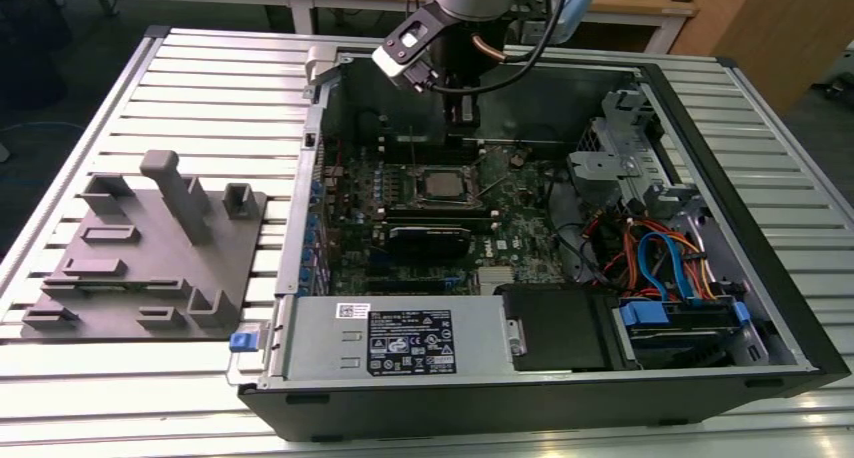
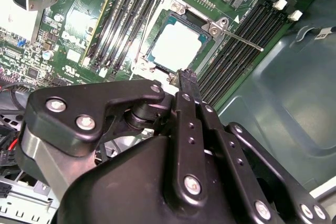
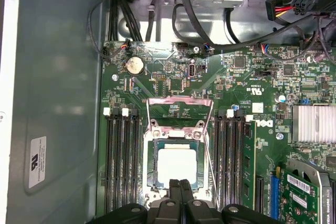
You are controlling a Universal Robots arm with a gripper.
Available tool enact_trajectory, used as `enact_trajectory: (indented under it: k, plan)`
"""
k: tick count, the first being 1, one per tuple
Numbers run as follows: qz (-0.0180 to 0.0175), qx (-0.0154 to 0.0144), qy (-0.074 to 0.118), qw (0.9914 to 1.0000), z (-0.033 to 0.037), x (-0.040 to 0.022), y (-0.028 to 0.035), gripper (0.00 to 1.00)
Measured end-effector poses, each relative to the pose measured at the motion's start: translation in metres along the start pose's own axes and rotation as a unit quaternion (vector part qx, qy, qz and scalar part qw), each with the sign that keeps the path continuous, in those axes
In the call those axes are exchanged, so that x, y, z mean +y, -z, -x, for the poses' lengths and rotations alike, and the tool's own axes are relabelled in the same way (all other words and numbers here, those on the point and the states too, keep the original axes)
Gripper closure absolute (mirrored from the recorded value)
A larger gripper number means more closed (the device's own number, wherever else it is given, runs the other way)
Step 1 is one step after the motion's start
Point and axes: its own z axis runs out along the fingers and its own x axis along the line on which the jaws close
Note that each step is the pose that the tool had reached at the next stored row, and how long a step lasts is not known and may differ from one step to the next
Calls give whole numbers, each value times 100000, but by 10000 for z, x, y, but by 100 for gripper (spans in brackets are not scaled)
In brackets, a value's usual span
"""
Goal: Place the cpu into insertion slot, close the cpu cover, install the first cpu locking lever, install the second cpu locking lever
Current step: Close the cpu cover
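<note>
The cpu (image 3: 177,165) shows its silver-grey top inside the insertion slot (image 3: 150,167) on the green motherboard, and the exterior view shows the cpu (image 1: 438,183) mid-board. The cpu cover (image 3: 176,128) stands raised at the socket's far edge. Two thin wire locking levers stand unlatched; one lever (image 2: 242,39) juts sideways from the socket, and another lever (image 3: 179,99) runs along its side. My gripper (image 3: 179,184) is shut with nothing between its fingers, its tips at the socket's near edge. The gripper (image 2: 185,75) tip hovers just off the socket's edge.
Black memory slots (image 3: 122,161) flank the socket on both sides. A finned heat sink (image 3: 314,123) and a coin cell (image 3: 134,65) sit on the board. The case holds a power supply (image 1: 387,338) and a cabled drive cage (image 1: 674,278). A grey fixture plate (image 1: 147,248) lies on the table.
</note>
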Motion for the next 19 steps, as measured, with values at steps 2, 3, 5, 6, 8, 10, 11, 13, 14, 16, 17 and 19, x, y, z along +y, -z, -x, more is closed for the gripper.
enact_trajectory:
  k: [2, 3, 5, 6, 8, 10, 11, 13, 14, 16, 17, 19]
  plan:
    - [0, 1, -1, 100000, 0, 0, 0, 90]
    - [0, 0, 0, 100000, 0, 0, 1, 90]
    - [0, 1, -1, 100000, 0, 0, 2, 90]
    - [-1, 1, -1, 100000, 0, 0, 2, 90]
    - [-1, 0, -1, 100000, 0, 0, 3, 90]
    - [-2, -3, -2, 100000, 0, 0, 4, 90]
    - [-1, -1, 0, 100000, 0, 0, 4, 90]
    - [0, 0, 1, 100000, 0, 0, 4, 90]
    - [-7, -9, 13, 100000, 0, 6, 5, 90]
    - [-8, -12, 3, 100000, 0, 29, 5, 90]
    - [-4, -6, 2, 100000, 0, 42, 4, 90]
    - [-1, 0, 2, 100000, 1, 48, 3, 90]
